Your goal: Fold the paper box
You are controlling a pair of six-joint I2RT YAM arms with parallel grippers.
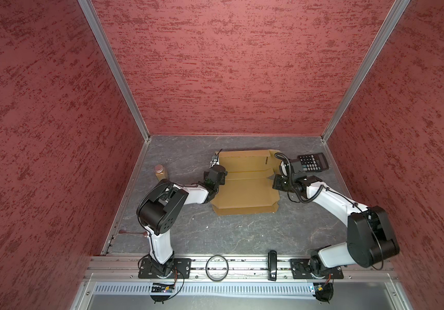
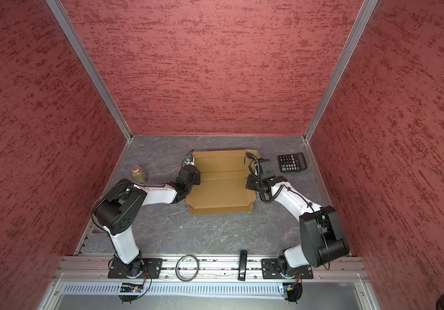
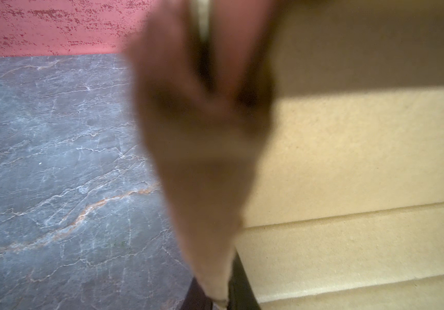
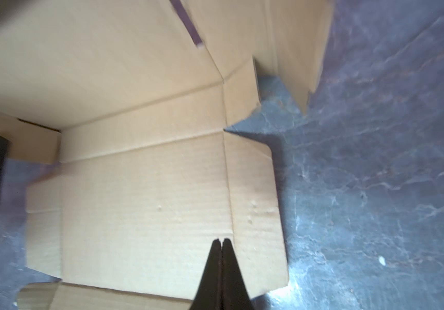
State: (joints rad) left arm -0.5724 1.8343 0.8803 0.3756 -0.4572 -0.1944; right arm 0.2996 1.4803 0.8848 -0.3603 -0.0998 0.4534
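Presently left pincer (image 3: 219, 298) clamps a side flap of the paper box (image 1: 245, 185), likely to stand it up. Right pincer (image 4: 221, 241) closed, empty, over opposite crease, probably to press.

Brown paper box (image 1: 245, 193), black calculator (image 2: 292, 162), grey veined table (image 1: 242, 233)

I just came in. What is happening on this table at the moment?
Two robot arms are working on a brown cardboard paper box that lies open on the grey table. The left pincer is shut on a flap at the box's left edge. The right pincer is shut and empty, its tips over the crease of the right side flap.
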